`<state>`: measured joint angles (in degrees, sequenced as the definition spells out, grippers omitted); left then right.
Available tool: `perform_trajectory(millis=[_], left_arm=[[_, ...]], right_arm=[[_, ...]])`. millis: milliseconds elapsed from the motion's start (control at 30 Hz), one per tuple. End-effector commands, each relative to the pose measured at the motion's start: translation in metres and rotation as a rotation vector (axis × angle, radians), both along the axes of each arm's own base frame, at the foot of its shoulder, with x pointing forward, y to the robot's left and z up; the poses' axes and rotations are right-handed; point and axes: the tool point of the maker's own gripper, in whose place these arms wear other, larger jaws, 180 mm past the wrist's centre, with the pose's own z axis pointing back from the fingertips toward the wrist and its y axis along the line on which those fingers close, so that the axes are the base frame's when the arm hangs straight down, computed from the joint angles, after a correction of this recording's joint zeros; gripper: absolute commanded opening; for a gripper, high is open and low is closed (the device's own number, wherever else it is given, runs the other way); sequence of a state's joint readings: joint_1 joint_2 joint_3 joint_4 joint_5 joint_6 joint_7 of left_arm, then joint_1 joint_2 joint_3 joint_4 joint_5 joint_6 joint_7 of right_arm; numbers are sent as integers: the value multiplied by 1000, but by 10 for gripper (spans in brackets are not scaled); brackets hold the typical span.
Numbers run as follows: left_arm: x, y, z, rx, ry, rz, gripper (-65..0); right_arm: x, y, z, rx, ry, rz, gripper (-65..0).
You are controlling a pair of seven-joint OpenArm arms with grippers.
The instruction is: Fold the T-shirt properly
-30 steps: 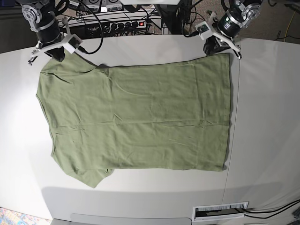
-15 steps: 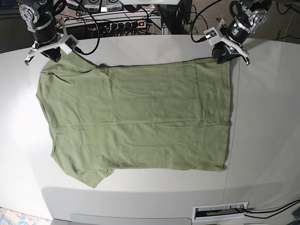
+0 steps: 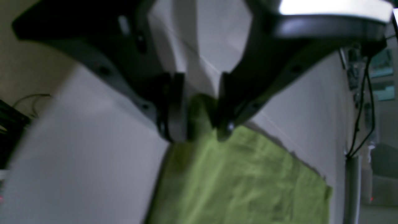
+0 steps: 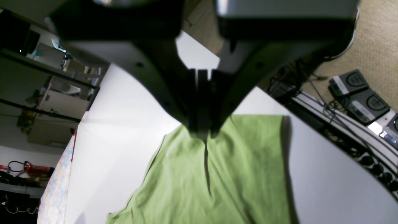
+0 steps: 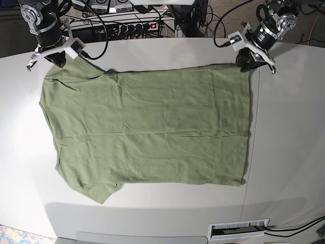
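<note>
The T-shirt lies flat on the table, long axis running between the arms: the right gripper is clenched on its far sleeve-end corner, and the parted left gripper straddles the far hem corner

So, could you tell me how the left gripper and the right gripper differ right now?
The left gripper has its jaws parted around the T-shirt's hem corner; the right gripper is pinched shut on the sleeve end, cloth creasing below it. In the base view, the left gripper sits at the shirt's right corner, the right at its left. Both work the shirt's far edge.
</note>
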<state>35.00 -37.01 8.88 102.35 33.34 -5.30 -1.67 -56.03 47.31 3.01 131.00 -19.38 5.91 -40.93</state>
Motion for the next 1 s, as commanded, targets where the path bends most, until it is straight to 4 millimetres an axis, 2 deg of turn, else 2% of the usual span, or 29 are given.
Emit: perform_trajectory(millis=[0,200,267,367,500,700,800,900,967], left_arm=[[-13,17,-19,78,89,11,-465],[-7,18,-19,77,78,10,-470],[-3,17,-17,74,68,7,-520],[5,17,-15,74,54,5,-650],[12,23,-14,102,49,27,-650],[8,38,-19,165,74,65,-650],[4,43,-20,197,75,48,-650],[1,51,-21,232,80,58,-650],[-1,56,-21,247,80,62,-650]], right_arm=[[5,2,8,-1,-29,14,-650],[5,2,8,-1,-29,14,-650],[5,2,8,-2,-29,15,-650],[6,0,10,-23,-38,20,-650],[10,-10,17,-125,-70,28,-650],[14,-34,33,-290,-120,-14,-650],[7,-31,22,-233,-63,-37,-650],[-9,-14,-2,-71,69,-46,-586],[-16,-4,-12,-11,148,-24,-571]])
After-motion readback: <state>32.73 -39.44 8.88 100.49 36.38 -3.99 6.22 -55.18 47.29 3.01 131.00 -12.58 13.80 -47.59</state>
